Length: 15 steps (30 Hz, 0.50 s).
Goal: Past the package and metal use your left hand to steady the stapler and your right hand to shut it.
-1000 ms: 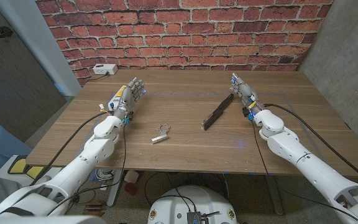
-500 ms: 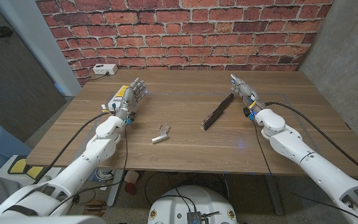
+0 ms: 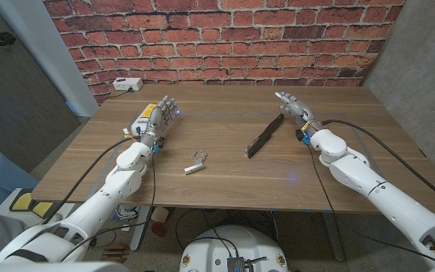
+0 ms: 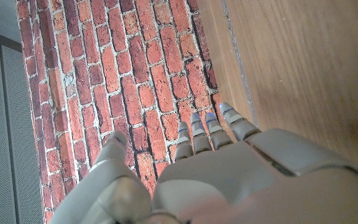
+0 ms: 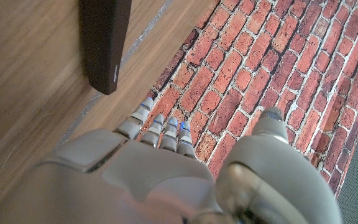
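A long dark flat object [image 3: 265,135] lies slantwise on the wooden table [image 3: 225,185], right of centre; its end also appears in the right wrist view [image 5: 106,43]. A small silvery metal piece [image 3: 195,163] with a loop lies left of centre. My right hand [image 3: 293,106] [image 5: 135,168] hovers just beyond the dark object's far end, fingers stretched out, holding nothing. At the table's left part my left hand [image 3: 159,115] [image 4: 229,174] stands with fingers extended toward the brick wall, empty, well away from both objects. I cannot tell which item is a stapler.
A white box [image 3: 127,85] with a cable sits at the far left corner by the brick wall [image 3: 225,38]. Cables trail along both arms. A grey wall stands to the right of the table.
My right hand has swung its fingers slightly leftward, near the dark object's far end. The left hand and both objects have stayed put.
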{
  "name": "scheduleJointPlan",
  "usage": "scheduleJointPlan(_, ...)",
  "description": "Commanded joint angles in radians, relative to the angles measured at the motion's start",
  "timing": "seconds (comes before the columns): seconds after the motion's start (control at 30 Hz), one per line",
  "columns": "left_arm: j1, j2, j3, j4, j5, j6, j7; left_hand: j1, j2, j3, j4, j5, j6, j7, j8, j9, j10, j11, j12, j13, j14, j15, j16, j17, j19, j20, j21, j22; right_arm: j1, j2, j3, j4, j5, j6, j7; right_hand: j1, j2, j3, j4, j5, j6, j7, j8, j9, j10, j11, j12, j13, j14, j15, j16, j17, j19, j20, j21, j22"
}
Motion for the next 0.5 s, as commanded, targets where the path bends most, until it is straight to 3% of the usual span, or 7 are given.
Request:
scheduleJointPlan(0.03, 0.022, 0.013, -0.010, -0.022, -0.005, -0.010, 0.000, 0.006, 0.004, 0.000, -0.005, 0.003, 0.008, -0.001, 0.004, 0.003, 0.002, 0.000, 0.001, 0.000, 0.001, -0.009, 0.002, 0.003, 0.004, -0.004, 0.006, 0.003, 0.016, -0.030, -0.024, -0.043, -0.074, -0.066, -0.026, 0.015, -0.002, 0.010, -0.001, -0.003, -0.005, -0.003, -0.001, 0.004, -0.005, -0.005, -0.002, 0.003, -0.011, -0.050, -0.001, -0.001, -0.006, 0.000, -0.003, 0.004)
scheduleJointPlan(0.5, 0.034, 0.024, -0.013, -0.027, -0.017, -0.006, -0.020, 0.005, 0.005, -0.001, -0.005, 0.003, 0.007, -0.001, 0.003, 0.003, 0.002, 0.000, 0.001, -0.001, 0.001, -0.009, 0.002, 0.003, 0.004, -0.005, 0.006, 0.003, 0.055, -0.090, -0.058, -0.127, -0.151, -0.200, 0.003, 0.086, -0.002, 0.034, -0.012, 0.000, -0.027, -0.012, 0.000, 0.004, -0.023, -0.008, -0.005, 0.003, -0.031, -0.062, -0.003, -0.011, -0.006, -0.010, -0.008, 0.003)
